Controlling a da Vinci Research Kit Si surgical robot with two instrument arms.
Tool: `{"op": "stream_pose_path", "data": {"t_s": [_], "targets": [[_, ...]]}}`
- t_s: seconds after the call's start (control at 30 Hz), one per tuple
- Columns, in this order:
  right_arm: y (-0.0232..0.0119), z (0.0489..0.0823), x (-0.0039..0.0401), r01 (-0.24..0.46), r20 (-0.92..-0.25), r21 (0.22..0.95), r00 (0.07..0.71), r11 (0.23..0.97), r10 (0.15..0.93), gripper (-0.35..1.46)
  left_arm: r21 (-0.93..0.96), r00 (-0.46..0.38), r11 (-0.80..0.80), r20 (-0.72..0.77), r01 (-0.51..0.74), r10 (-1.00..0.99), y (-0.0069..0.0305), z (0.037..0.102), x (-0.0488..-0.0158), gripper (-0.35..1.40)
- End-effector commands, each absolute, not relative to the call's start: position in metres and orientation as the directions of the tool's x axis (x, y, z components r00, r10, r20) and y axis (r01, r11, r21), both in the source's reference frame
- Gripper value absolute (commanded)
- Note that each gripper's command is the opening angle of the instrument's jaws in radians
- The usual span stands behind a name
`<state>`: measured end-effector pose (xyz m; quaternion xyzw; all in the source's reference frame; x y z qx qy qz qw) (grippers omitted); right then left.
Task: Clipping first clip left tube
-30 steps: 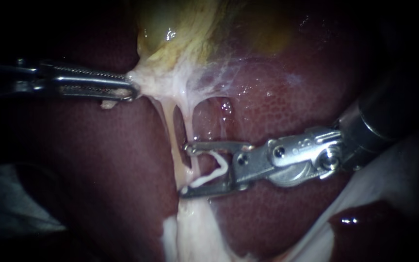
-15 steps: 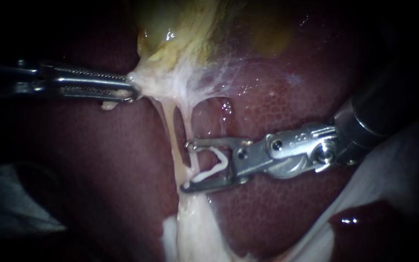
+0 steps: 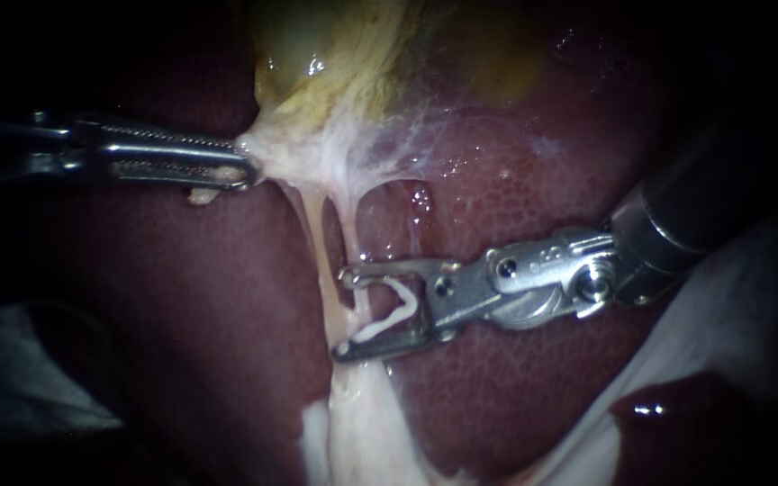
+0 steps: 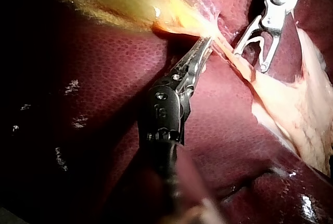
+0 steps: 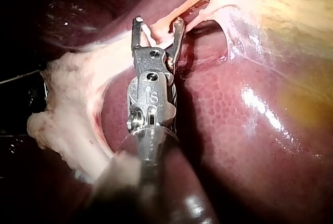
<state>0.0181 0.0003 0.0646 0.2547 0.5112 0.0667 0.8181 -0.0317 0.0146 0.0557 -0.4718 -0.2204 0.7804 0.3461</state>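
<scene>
- The left instrument (image 3: pixel 247 167) has its jaws pressed together on the pale tissue at the gallbladder (image 3: pixel 335 54) neck. It draws the tissue sideways off the liver (image 3: pixel 515 180), probably to stretch out what hangs from the gallbladder and open gaps a clip can pass through.
- Below the gallbladder, two pale tubes are pulled taut and stand apart before merging lower down.
- The right instrument (image 3: pixel 342 310) reaches across the liver, partway down from the gallbladder. Its jaws are spread wide and carry a white V-shaped clip (image 3: pixel 410 310), one leg against each jaw.
- Those jaws straddle one tube (image 3: pixel 353 243), which crosses the clip's open mouth. The clip is not yet squeezed, so the tube is bracketed but not pinched.
- The second tube (image 3: pixel 315 243) lies just beyond the jaw tips, on the left instrument's side.
- I judge the jaws are held square to the tube so the clip closes across its full width.
- Whether the bracketed tube is the task's left tube I cannot settle, since a thinner strand (image 3: pixel 416 229) also drops from the gallbladder on the far side.
- Count: two instruments, one clip, two clear tubes, one thin strand, one gallbladder.
</scene>
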Motion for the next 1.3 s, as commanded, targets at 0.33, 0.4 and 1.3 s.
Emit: {"op": "stream_pose_path", "data": {"t_s": [0.33,0.4,1.3], "targets": [[-0.0001,0.0653,0.0194,0.154,-0.806,0.487,0.457,0.86,0.375,0.47,-0.671,-0.315,-0.663,-0.584,-0.332,0.748,0.0146,0.0557,-0.0317,-0.35],[-0.0001,0.0654,0.0196,0.152,-0.809,0.486,0.452,0.861,0.377,0.47,-0.671,-0.315,-0.663,-0.584,-0.332,0.748,0.0146,0.0557,-0.0317,-0.35],[-0.0005,0.0671,0.0236,0.205,-0.796,0.57,0.376,0.796,0.474,0.45,-0.67,-0.315,-0.663,-0.584,-0.334,0.748,0.0145,0.0557,-0.0319,-0.35]]}}
